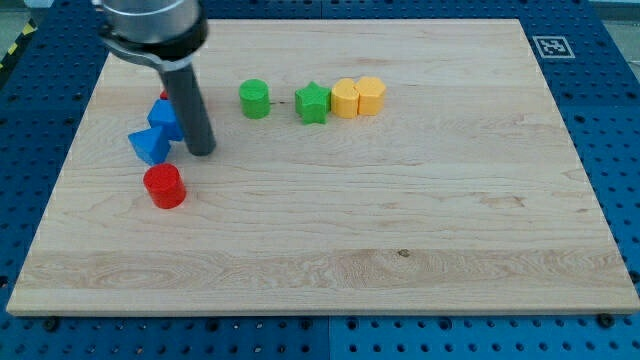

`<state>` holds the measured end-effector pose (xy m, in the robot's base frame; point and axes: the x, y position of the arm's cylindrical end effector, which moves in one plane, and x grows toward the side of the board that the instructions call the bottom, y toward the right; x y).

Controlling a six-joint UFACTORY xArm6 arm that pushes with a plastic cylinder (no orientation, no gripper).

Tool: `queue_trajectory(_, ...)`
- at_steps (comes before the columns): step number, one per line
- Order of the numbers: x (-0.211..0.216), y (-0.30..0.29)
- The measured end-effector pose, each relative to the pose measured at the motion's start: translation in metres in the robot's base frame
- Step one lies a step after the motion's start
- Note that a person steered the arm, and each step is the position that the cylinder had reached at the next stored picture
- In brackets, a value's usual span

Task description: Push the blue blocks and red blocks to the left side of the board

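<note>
Seven blocks at least show on the wooden board point(400, 220), which lies on a blue pegboard table point(610, 120); the board holds them all loose on its flat top, with no tray or bin among them. Two blue blocks sit near the view's left edge of the board: one blue block point(164, 116) higher up, and a second blue block point(149, 146) just below and slightly left of it, the two touching or nearly so (their exact shapes are hard to make out). A red cylinder point(164, 186) stands just below them, apart from both. A sliver of another red block point(165, 96) peeks out behind the rod, mostly hidden.

I carry no claw, only a straight dark rod, so nothing is grasped. My tip point(201, 151) rests on the board just to the right of the two blue blocks, close beside the upper one, and up and to the right of the red cylinder.

Further right, in a row along the view's top, stand a green cylinder point(254, 99), a green star point(313, 103), and two yellow blocks point(345, 98) point(371, 95) touching one another.
</note>
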<state>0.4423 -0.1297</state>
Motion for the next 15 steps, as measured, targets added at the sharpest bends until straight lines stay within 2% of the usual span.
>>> queue_trajectory(1, 0.032, 0.041)
queue_trajectory(3, 0.053, 0.038)
queue_trajectory(4, 0.072, 0.018)
queue_trajectory(8, 0.072, -0.04)
queue_trajectory(11, 0.074, -0.029)
queue_trajectory(14, 0.074, 0.061)
queue_trajectory(15, 0.074, 0.067)
